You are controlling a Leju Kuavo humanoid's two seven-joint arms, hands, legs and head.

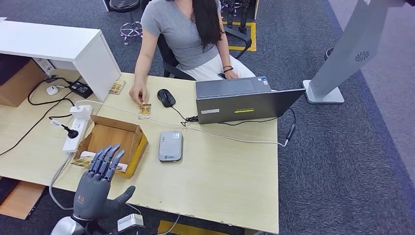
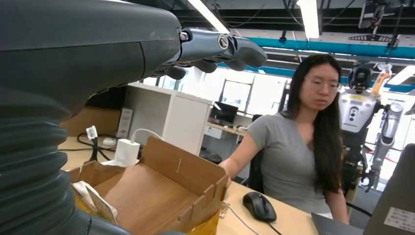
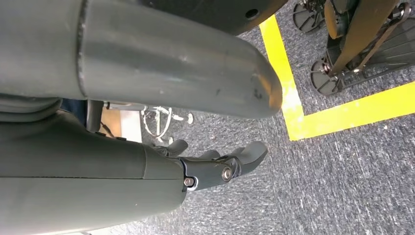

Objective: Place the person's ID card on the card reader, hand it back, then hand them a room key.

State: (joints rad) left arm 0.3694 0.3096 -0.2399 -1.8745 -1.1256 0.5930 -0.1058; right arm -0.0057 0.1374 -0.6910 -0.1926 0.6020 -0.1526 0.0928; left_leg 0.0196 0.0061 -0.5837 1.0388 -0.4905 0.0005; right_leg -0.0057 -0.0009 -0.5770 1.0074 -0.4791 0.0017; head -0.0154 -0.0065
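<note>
Pale wood table (image 1: 220,186) carries, from largest down, the laptop (image 1: 242,100), the cardboard box (image 1: 115,139), the grey card reader (image 1: 171,146) and the ID card (image 1: 145,111), which lies flat under the person's fingertips (image 1: 138,96) beyond the box. Our left hand (image 1: 100,183) hovers released over the box's near edge; our right hand (image 3: 215,166) hangs empty, fingers held open. We judge the card thin, stiff and slippery, best pinched by an edge.

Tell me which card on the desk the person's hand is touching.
The card lying left of the black mouse, under the person's fingers. The other card lies apart beside the white shelf.
</note>
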